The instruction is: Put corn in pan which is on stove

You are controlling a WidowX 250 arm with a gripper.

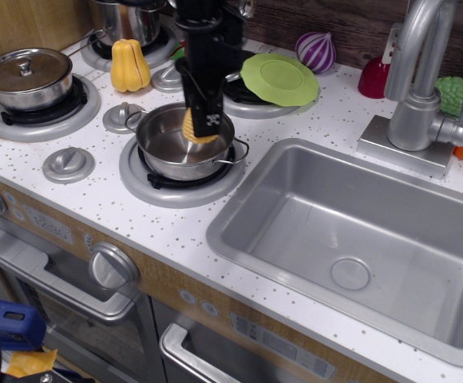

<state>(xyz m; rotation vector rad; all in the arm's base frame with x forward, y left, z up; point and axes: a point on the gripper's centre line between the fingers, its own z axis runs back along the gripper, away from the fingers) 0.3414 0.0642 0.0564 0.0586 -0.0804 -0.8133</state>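
My gripper (202, 124) is shut on the corn (195, 130), a small yellow ribbed cob, and holds it just over the back right part of the pan (168, 152). The pan is a shiny round steel pot with thin wire handles, standing on the front right burner of the stove (80, 199). The black arm comes down from the top of the view and hides the pan's far rim.
A lidded steel pot (25, 76) stands on the left burner and another pot (128, 17) at the back. A yellow squash (129, 66), a green plate (278, 78), a purple onion (317, 51) and the sink (359, 239) with its faucet (419, 88) lie around.
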